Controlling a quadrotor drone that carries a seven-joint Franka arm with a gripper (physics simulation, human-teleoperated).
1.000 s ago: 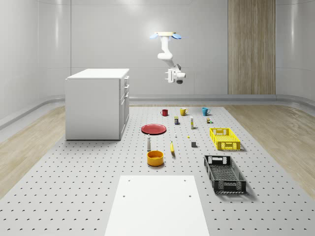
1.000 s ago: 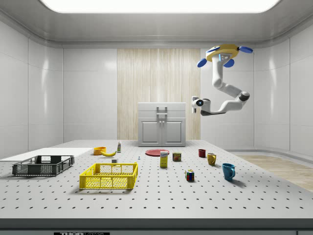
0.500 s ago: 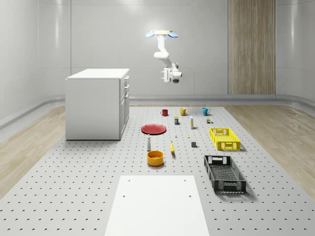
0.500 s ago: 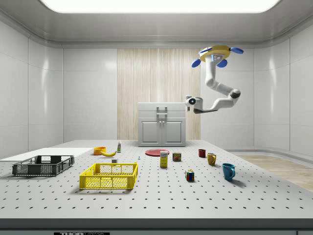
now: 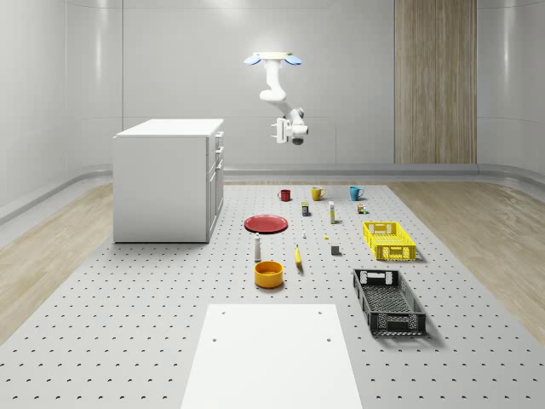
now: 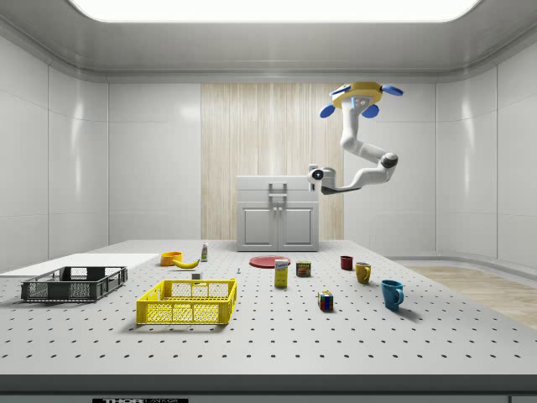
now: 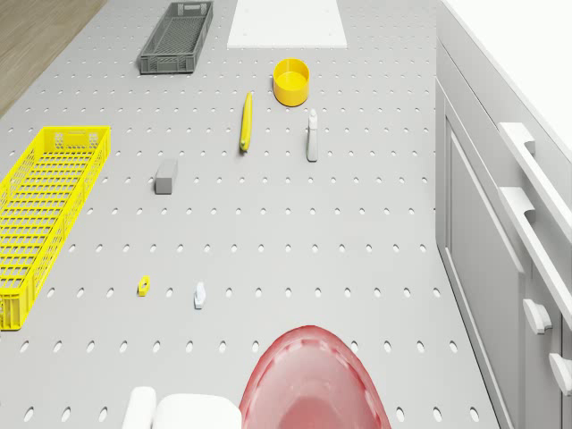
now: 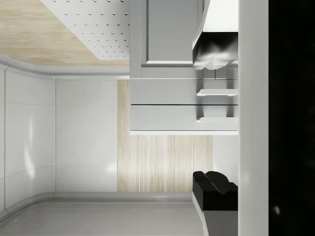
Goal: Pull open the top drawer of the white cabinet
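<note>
Whole-scene view, upper centre: drone (image 5: 273,59) hovers, its empty gripper (image 5: 278,132) spread wide, facing the white cabinet (image 5: 166,181) drawers.

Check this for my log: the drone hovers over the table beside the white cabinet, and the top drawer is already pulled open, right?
Not quite. The drone does hover beside the white cabinet, but the top drawer is closed, flush with the cabinet front, as the side view shows.

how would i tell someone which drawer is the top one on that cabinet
Find the white cabinet, the big box standing on the pegboard floor beyond the red plate. On its front, two shallow drawers sit stacked above the doors. The top drawer is the upper one, just under the cabinet's top, with its bar handle above the other's.
</note>
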